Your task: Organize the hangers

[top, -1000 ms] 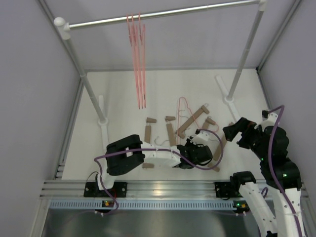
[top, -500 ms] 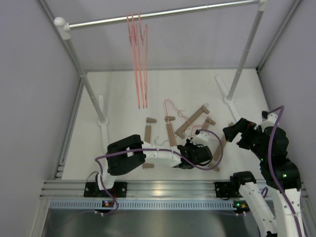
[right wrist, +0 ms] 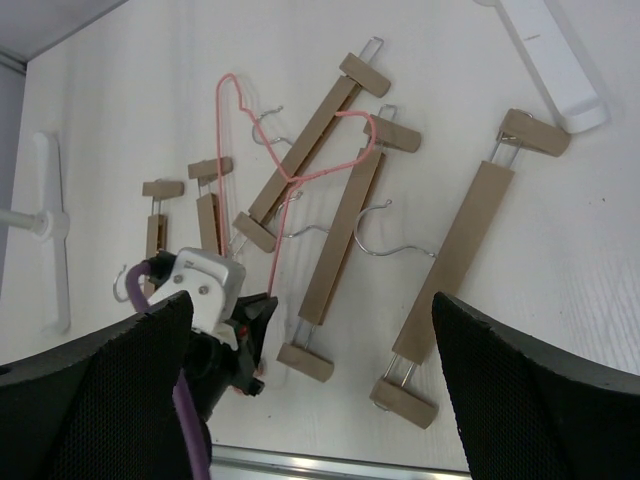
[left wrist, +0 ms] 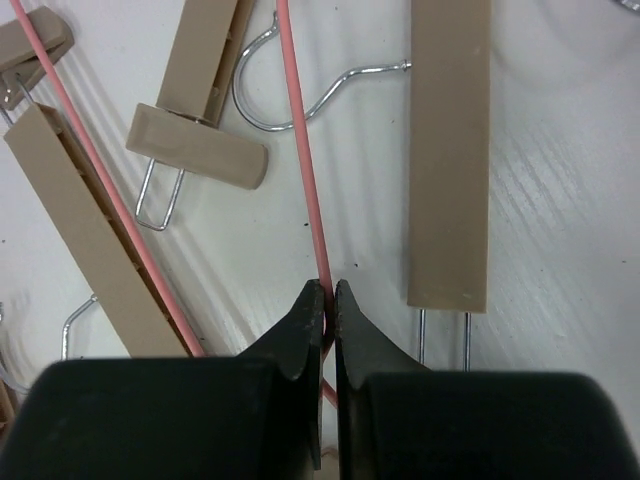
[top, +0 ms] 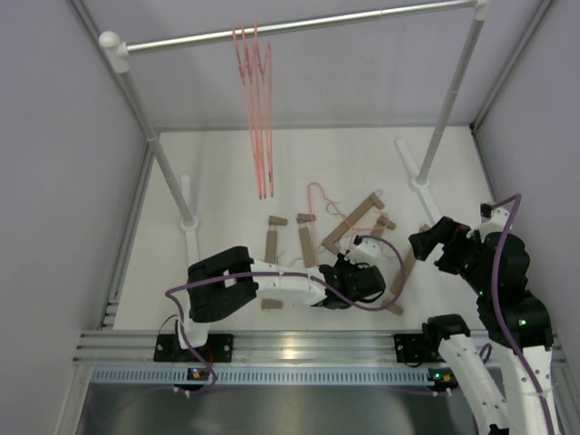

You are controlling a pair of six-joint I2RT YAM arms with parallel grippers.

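My left gripper (top: 349, 272) is low over the table and shut on a pink wire hanger (left wrist: 300, 150). The wire runs between its closed fingertips (left wrist: 329, 290). The hanger lies across several tan wooden bar hangers (top: 352, 222) with silver hooks. It also shows in the right wrist view (right wrist: 290, 175), where the left gripper (right wrist: 262, 320) holds its lower end. Three pink hangers (top: 258, 118) hang on the silver rail (top: 362, 18). My right gripper (top: 433, 240) is open and empty, raised above the wooden hangers (right wrist: 455, 250) at the right.
The rail's white posts and feet (top: 188, 217) (top: 412, 168) stand on the table at left and right. The enclosure walls close in both sides. A metal rail (top: 299, 344) runs along the near edge.
The pink hanger on the table has been dragged a little to the left with my left gripper. The right arm has not moved.
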